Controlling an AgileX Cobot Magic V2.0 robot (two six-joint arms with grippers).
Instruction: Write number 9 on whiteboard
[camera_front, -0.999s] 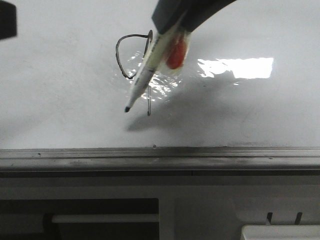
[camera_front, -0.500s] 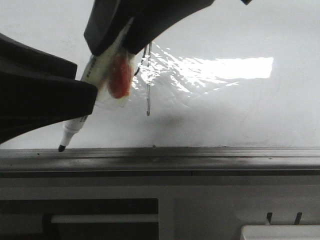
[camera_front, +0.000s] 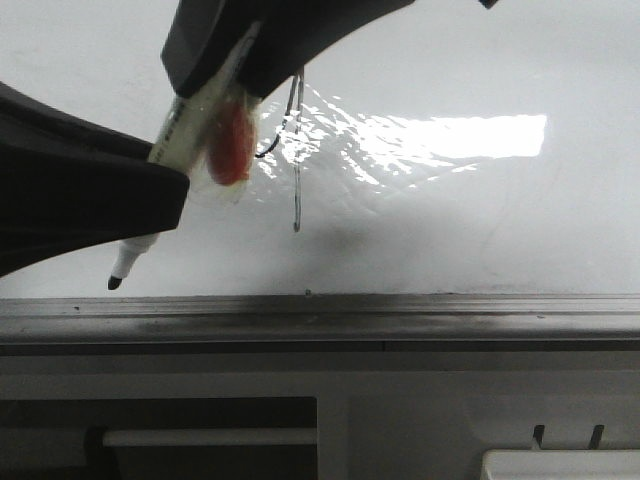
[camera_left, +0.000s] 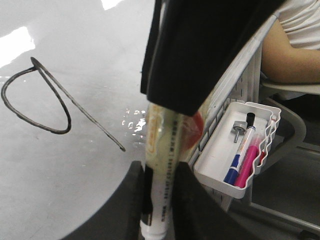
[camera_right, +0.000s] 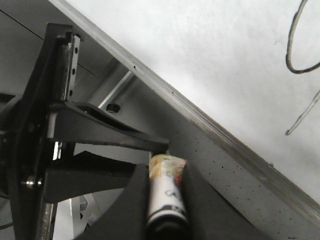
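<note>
The number 9 is a thin dark line on the whiteboard (camera_front: 480, 230). Its tail and part of its loop show in the front view; loop and tail (camera_left: 80, 106) both show in the left wrist view and partly in the right wrist view (camera_right: 302, 117). My right gripper (camera_front: 215, 80) is shut on the upper part of a white marker (camera_front: 172, 135) wrapped in tape with a red patch. The marker's black tip hangs just above the grey ledge (camera_front: 400, 315). My left gripper (camera_front: 165, 200) reaches in from the left, its fingers pressed against both sides of the marker (camera_left: 162, 165).
A white tray (camera_left: 215, 165) with a blue pen (camera_left: 232, 172) and a pink pen (camera_left: 245, 167) hangs past the board's edge. A person's arm (camera_left: 290, 55) is beyond it. A white box (camera_front: 560, 465) sits below the ledge at the front right.
My right gripper carried the marker left and down, from beside the 9's tail to near the ledge. My left gripper came in from the left and closed around the marker.
</note>
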